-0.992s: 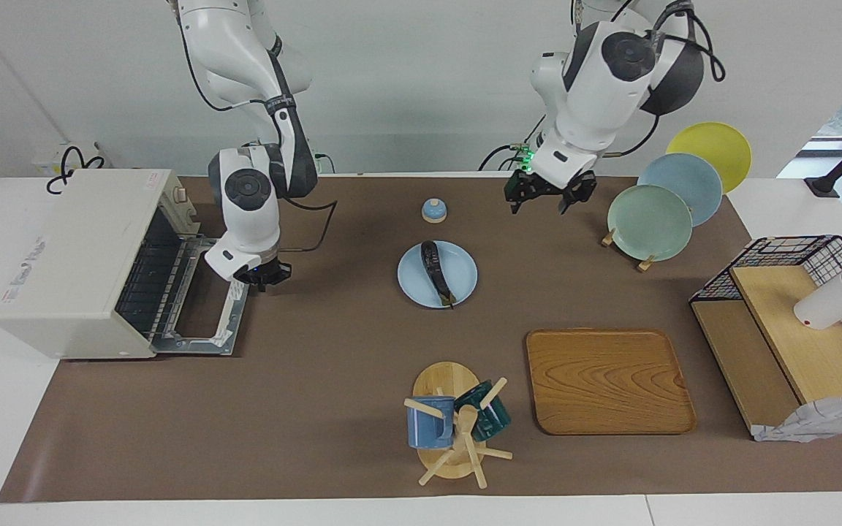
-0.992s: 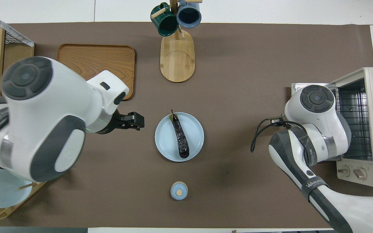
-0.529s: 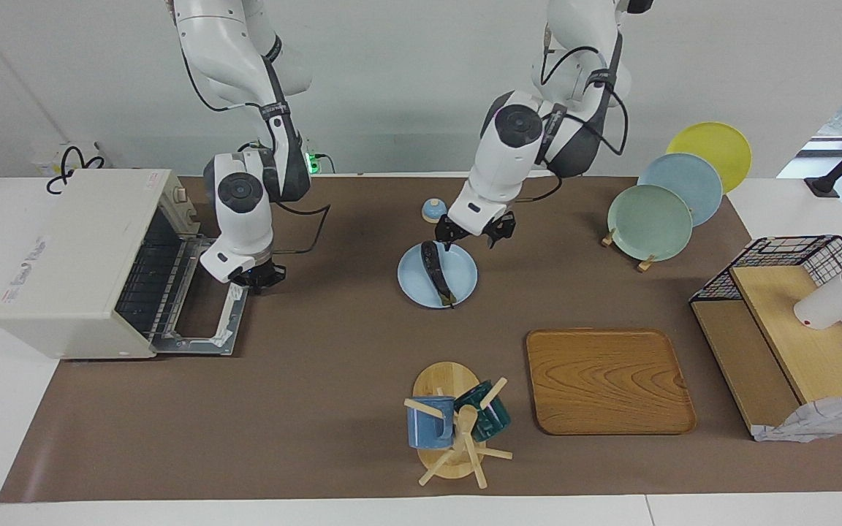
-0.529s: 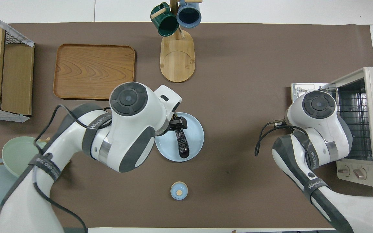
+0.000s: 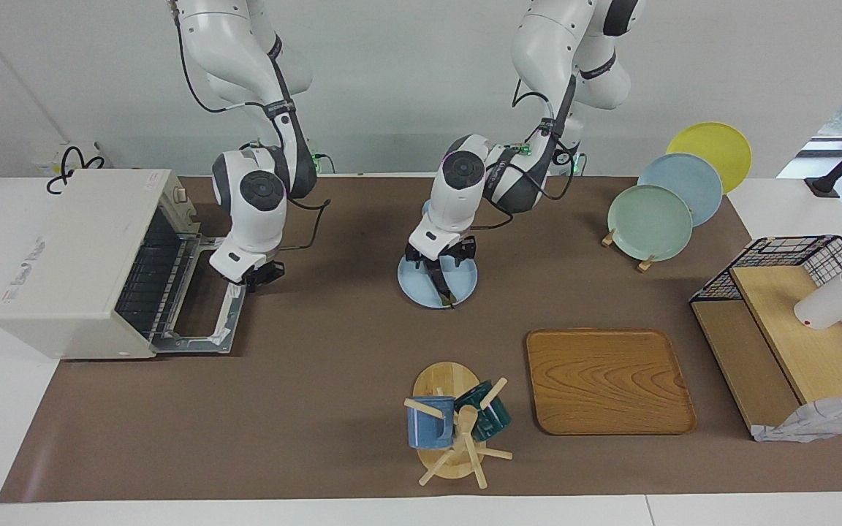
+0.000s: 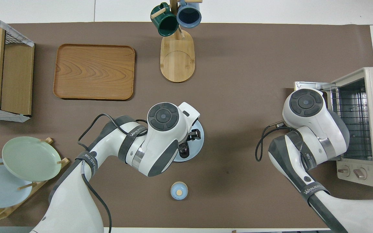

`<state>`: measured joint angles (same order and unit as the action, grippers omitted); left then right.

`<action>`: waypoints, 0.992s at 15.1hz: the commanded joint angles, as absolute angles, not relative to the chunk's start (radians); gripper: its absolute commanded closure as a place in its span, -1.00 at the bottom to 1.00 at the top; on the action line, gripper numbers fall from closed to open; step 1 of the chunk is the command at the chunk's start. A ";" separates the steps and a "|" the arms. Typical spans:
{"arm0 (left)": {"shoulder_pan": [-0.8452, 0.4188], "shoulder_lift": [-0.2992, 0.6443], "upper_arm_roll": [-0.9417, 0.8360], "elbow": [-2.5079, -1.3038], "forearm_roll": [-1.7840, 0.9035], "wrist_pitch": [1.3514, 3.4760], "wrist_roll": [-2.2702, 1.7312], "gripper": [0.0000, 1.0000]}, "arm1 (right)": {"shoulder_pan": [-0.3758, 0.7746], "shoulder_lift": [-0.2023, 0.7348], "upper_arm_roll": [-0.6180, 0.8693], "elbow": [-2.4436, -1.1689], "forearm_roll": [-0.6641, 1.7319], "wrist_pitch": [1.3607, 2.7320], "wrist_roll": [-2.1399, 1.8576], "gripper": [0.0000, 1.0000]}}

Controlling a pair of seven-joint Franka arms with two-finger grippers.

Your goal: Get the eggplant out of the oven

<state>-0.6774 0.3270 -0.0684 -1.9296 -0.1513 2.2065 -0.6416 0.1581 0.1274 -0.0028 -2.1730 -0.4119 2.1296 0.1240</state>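
Observation:
The eggplant [image 5: 442, 287] lies on a light blue plate [image 5: 467, 282] in the middle of the table, outside the oven [image 5: 77, 248]. The oven's door [image 5: 202, 310] lies flat open and its wire rack is bare. My left gripper [image 5: 438, 258] is low over the plate, open, with a finger on either side of the eggplant's thicker end. In the overhead view the left arm covers most of the eggplant [image 6: 183, 149] and the plate [image 6: 199, 142]. My right gripper [image 5: 258, 277] is shut and holds nothing, at the outer edge of the open door.
A small blue knobbed lid [image 6: 179, 190] sits nearer to the robots than the plate. A wooden tray [image 5: 607, 380] and a mug tree [image 5: 454, 427] stand farther out. A plate rack [image 5: 651, 219] and a wire shelf [image 5: 794, 321] are at the left arm's end.
The left arm swung from beside the plate rack to over the blue plate and came down around the eggplant, still open. The right gripper shifted only slightly at the oven door.

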 commanded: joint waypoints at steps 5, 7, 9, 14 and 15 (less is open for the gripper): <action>-0.698 0.304 -0.051 -2.006 -0.167 2.283 -0.647 -0.78 | 0.026 0.037 -0.018 -2.126 -0.437 2.071 -0.132 0.92; -0.698 0.304 -0.051 -2.005 -0.167 2.284 -0.646 -0.32 | -0.004 0.022 -0.018 -2.112 -0.431 2.043 -0.175 0.91; -0.698 0.304 -0.052 -2.003 -0.167 2.283 -0.646 0.29 | -0.028 0.005 -0.020 -2.097 -0.391 2.023 -0.230 0.90; -0.690 0.299 -0.051 -1.977 -0.167 2.264 -0.638 1.00 | -0.046 -0.044 -0.021 -1.994 -0.327 1.849 -0.317 0.77; -0.686 0.293 -0.049 -1.961 -0.167 2.247 -0.640 1.00 | -0.049 -0.060 -0.021 -1.974 -0.312 1.821 -0.334 0.74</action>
<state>-0.6773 0.3216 -0.0663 -1.9658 -0.1513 2.2580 -0.6418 -0.0367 -0.0526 -0.0284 -2.0245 -0.3510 1.8825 -0.2848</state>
